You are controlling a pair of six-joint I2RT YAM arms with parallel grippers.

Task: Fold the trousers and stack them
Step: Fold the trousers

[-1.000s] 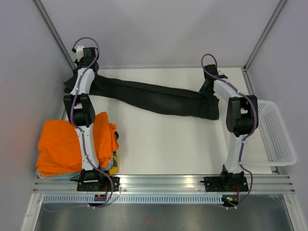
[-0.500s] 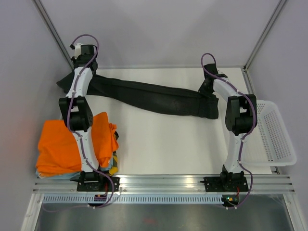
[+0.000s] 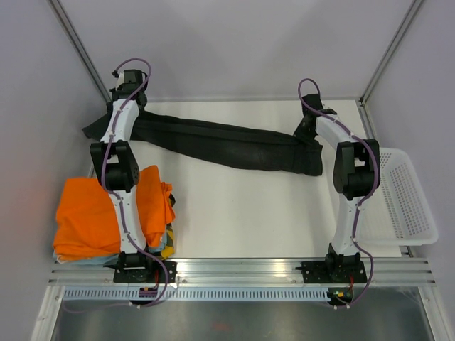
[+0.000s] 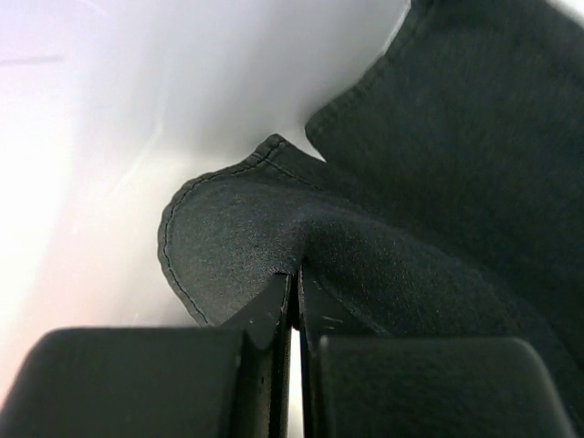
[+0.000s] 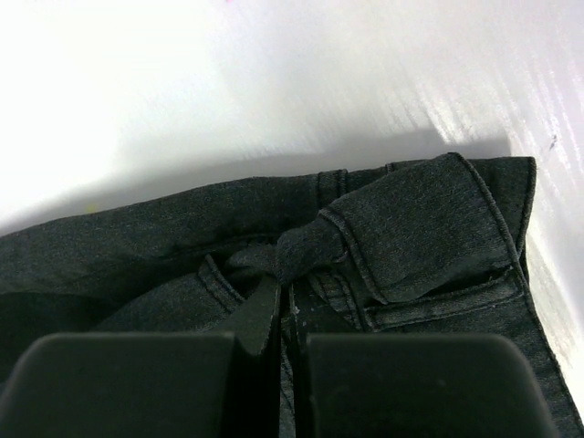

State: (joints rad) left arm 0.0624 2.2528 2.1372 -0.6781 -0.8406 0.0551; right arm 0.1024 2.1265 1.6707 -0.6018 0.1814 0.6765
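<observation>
Trousers: the black trousers [image 3: 227,145] lie stretched across the far part of the table [image 3: 242,220], running from its far-left corner to the right side, with an end pinched at each side.
Left gripper: in the left wrist view the left gripper [image 4: 294,283] is clenched on a fold of the black cloth. Only a thin bright slit shows between the fingers.
Right gripper: in the right wrist view the right gripper [image 5: 285,294] is clamped on a small bunched pinch of the cloth, beside thick stitched seams and a folded band.
Left end: a rounded flap with a stitched edge shows in the left wrist view. From above, this end passes under the left arm [image 3: 117,167] and spills past the table's left edge, so its outline is hard to read.
Right end: it is wider, and the right arm [image 3: 353,170] covers part of it from above.
Hidden from above: the fingertips of both grippers sit under their own wrists.
Wrist views: the blurred dark finger bodies fill the bottom of each picture.
Which end is the waist: I cannot say for sure.
Orange garment: the orange garment [image 3: 89,213] lies folded at the near-left, crossed by the left arm. Only slivers of yellow and pale blue show beneath it.
Basket: a white basket [image 3: 412,206] sits at the table's right side, with one corner behind the right arm.
</observation>
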